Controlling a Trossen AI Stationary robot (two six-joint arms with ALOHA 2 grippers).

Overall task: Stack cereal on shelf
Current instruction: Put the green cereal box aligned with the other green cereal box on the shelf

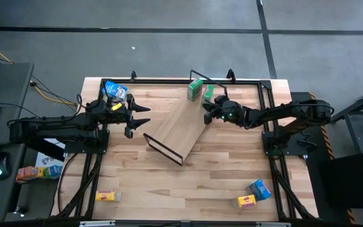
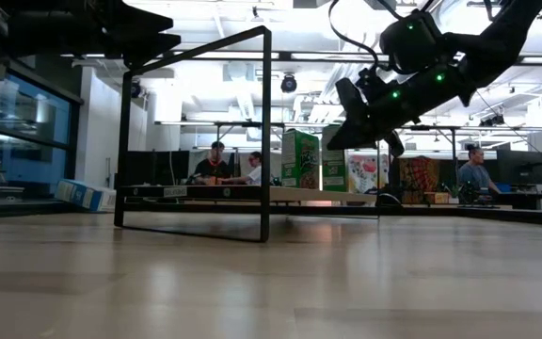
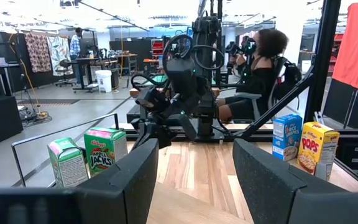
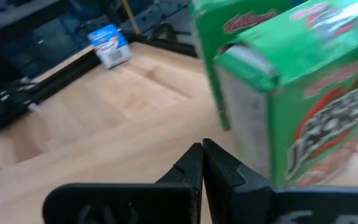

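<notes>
Beside the far end of the shelf (image 1: 180, 123), the right gripper (image 1: 208, 114) hangs above the board with its fingers pressed together and nothing between them. Two green cereal boxes (image 1: 195, 89) stand upright on that far end, just beyond the fingertips; the right wrist view has the nearer green box (image 4: 303, 93) close ahead and slightly to one side of the closed tips. Judgement: the coming move turns on this offset, since the box lies a short way past the tips, toward the shelf's far end.

Shelf long axis: runs diagonally across the table, from the green boxes at the far end to the black wire frame (image 1: 164, 148) at the near end.

Off the shelf's left side, the left gripper (image 1: 145, 116) is held with fingers apart, empty, pointing across at the board. A blue box (image 1: 115, 91) lies beside the left arm, well apart from the shelf. Near the table's front edge, away from the shelf: one yellow box (image 1: 108, 196) on the left, another yellow box (image 1: 247, 201) touching a blue box (image 1: 259, 188) on the right.

Nearer arm for the green boxes: right.

View differences: the low view shows the right gripper (image 2: 370, 118) clear of the board and the boxes (image 2: 300, 159) standing on it, which the overhead view cannot confirm. The left wrist view shows a person seated beyond the table.
</notes>
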